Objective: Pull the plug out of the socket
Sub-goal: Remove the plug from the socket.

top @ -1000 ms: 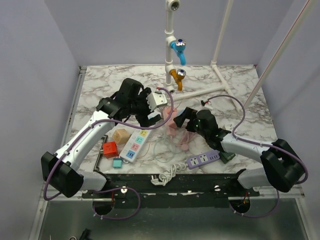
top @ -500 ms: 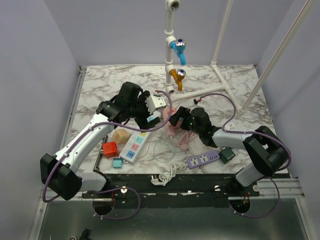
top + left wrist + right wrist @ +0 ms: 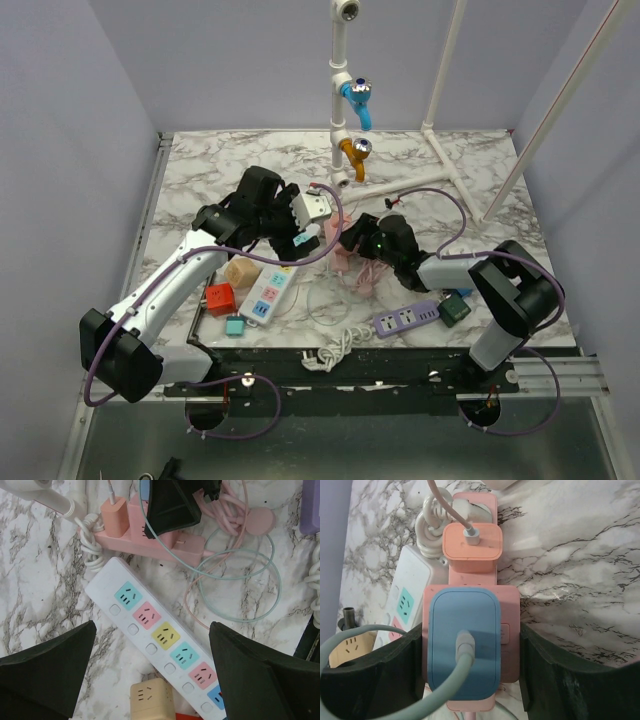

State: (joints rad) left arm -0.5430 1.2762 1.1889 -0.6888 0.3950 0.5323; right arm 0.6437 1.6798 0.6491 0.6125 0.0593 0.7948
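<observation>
Top external view: you are looking down on a white marble-patterned tabletop (image 3: pixel 480 200) enclosed by plain lavender-grey walls (image 3: pixel 200 60). A white plastic pipe stand with one blue and one orange tap (image 3: pixel 340 60) rises at the far side, beyond both of your arms.

Your right gripper (image 3: pixel 470 645) is down over the rounded light-blue plug (image 3: pixel 465 630), which sits plugged into the pink plastic power strip (image 3: pixel 510 605). The jaws are partly closed, with one black finger (image 3: pixel 375 680) at each side of the plug. A sliver of pink shows between the plug and each finger. The fingers appear to be pressing on the sides of the pink plastic. A peach square charger (image 3: pixel 472 542) is plugged in just beyond the fingertips.

Your left gripper (image 3: pixel 152 630) hangs fully open and holds nothing. A long white power strip with coloured sockets (image 3: pixel 107 587) lies directly beneath it.
</observation>
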